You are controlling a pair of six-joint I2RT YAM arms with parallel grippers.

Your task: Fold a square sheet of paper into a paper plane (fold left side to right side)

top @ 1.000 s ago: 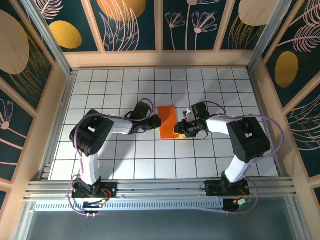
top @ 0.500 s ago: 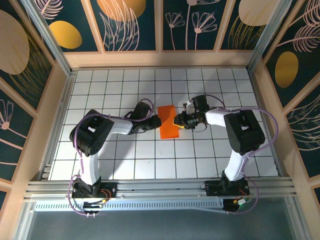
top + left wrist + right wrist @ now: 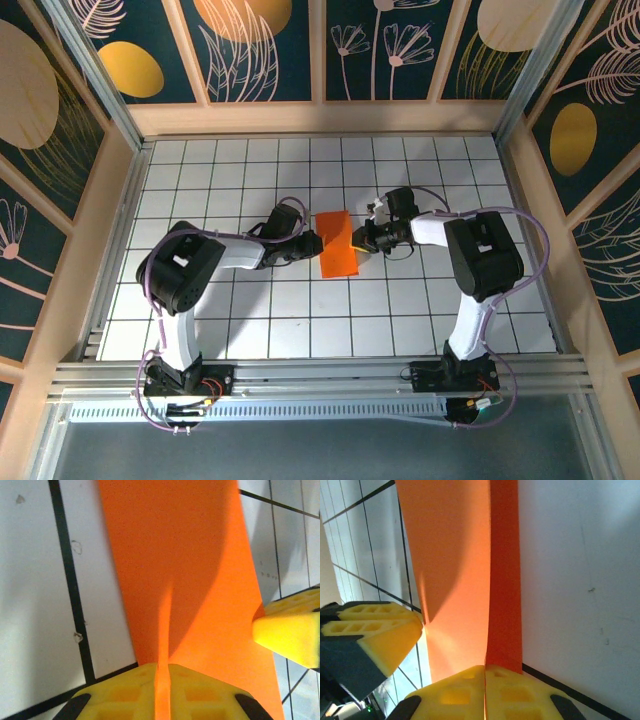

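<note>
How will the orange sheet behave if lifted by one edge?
Probably floppy: the sheet puckers into a ridge by the left gripper. Likely very light, so a push would slide or buckle it. Its upper layer seems lifted off the lower, so the fold may spring open.

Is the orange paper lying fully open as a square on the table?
No, seen from above the paper is a narrow folded rectangle, clearly longer than it is wide.

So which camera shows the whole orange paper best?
The top external view: the orange paper fits in frame, showing its whole folded shape. Both wrist views are close-ups, with the paper running off the picture.
</note>
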